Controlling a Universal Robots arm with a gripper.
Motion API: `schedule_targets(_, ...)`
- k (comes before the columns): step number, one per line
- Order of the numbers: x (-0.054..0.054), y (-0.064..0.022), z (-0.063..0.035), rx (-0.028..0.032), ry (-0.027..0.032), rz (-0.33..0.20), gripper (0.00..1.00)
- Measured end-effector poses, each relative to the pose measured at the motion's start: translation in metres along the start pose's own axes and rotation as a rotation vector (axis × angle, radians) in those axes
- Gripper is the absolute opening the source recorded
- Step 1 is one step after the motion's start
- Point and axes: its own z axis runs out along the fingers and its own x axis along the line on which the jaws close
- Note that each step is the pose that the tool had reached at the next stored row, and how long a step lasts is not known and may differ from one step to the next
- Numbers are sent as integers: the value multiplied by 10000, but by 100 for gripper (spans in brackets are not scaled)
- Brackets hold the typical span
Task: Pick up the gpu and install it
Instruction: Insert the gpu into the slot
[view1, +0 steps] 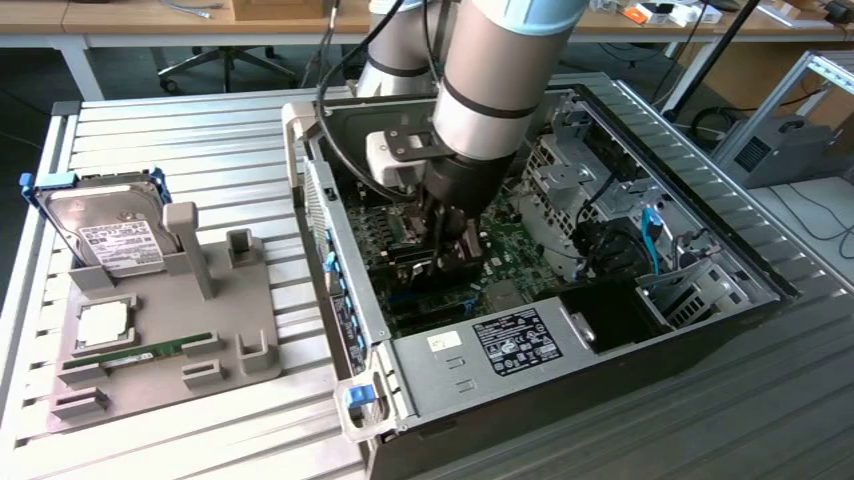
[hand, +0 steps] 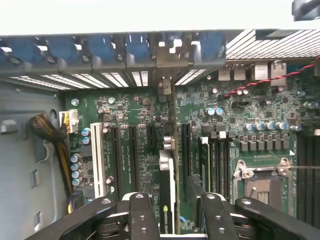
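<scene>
case (view1: 747, 250): grey sheet metal | claw (hand: 172, 210): matt black plastic

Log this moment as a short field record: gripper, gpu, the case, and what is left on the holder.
gripper: inside the open computer case, fingers spread either side of the gpu
gpu: standing on edge in a motherboard slot, bracket end at the rear slot openings
gripper contact: none visible on the card
grey holder: carries hard drive and RAM stick

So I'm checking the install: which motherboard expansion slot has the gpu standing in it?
The slot directly between the open jaws, where the gpu stands on edge under the gripper. The black slots beside it and the white slot are empty.
</scene>
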Motion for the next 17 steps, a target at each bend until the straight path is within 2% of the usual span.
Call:
schedule_targets(11,-19,6,-389,0,4,-1,41)
schedule_targets(17,-25,8,-519,2,5,0,41)
